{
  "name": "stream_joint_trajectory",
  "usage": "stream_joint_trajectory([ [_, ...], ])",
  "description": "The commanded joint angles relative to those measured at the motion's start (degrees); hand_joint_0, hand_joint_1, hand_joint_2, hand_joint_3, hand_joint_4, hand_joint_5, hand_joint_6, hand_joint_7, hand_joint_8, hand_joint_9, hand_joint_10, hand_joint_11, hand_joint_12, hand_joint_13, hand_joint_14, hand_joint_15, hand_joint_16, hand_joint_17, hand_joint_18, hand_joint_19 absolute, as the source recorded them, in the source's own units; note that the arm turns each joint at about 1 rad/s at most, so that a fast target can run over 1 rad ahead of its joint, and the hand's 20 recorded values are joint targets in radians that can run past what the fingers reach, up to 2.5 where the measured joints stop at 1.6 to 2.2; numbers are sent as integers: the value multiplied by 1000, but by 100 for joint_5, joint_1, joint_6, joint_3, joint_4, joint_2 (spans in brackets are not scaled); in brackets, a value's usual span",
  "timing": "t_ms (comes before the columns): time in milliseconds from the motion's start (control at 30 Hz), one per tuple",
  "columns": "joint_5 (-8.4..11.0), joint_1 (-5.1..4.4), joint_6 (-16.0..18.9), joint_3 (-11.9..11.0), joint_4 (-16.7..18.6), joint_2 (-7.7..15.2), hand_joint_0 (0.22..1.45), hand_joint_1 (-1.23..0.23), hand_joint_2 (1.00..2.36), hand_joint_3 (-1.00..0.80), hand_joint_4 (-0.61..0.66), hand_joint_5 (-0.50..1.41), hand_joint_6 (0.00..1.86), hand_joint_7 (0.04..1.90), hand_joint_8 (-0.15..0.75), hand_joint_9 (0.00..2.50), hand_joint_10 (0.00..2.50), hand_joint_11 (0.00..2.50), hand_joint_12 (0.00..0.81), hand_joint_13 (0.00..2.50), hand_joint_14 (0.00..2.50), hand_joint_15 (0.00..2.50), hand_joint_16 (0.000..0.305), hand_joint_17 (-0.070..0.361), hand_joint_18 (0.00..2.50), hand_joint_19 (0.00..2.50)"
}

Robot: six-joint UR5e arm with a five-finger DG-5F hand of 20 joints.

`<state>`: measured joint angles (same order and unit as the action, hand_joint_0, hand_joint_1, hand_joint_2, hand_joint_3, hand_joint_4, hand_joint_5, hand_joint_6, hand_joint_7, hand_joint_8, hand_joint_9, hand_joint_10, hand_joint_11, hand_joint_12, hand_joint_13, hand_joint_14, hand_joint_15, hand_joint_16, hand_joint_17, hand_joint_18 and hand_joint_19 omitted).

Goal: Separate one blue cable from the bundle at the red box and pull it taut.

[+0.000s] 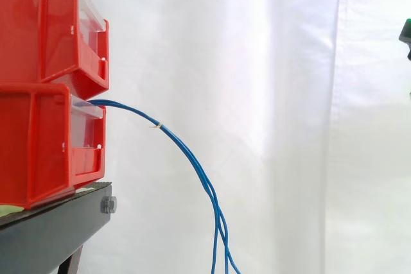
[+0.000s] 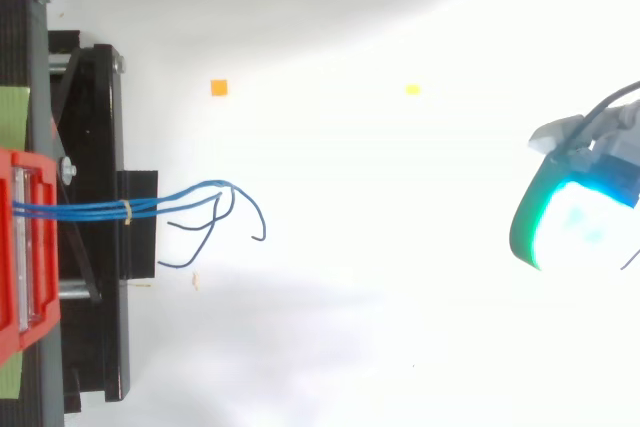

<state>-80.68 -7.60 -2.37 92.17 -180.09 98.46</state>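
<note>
From the side, the blue cables (image 1: 186, 152) are drooping from the lower red box (image 1: 45, 145), well apart from the hand (image 1: 406, 31); from above, the hand (image 2: 575, 217) (open or closed, I cannot tell) is far off to the right, well clear of the banded cables.

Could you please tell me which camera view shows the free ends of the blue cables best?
The top view: past the pale tie the blue cables spread apart and their free ends show. In the side view they arc down from the lower red bin and leave the bottom edge.
</note>
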Motion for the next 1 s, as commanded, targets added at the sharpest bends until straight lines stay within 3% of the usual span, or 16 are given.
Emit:
stream_joint_trajectory([
  [0,0,-5,0,-6,1,-2,584,-544,1004,-451,249,-208,502,717,288,494,10,352,337,286,5,155,57,129,331,495],
  [967,0,-5,0,-6,-8,-2,585,-548,1004,-449,256,-205,502,718,298,536,12,384,348,313,6,175,58,131,350,491],
])
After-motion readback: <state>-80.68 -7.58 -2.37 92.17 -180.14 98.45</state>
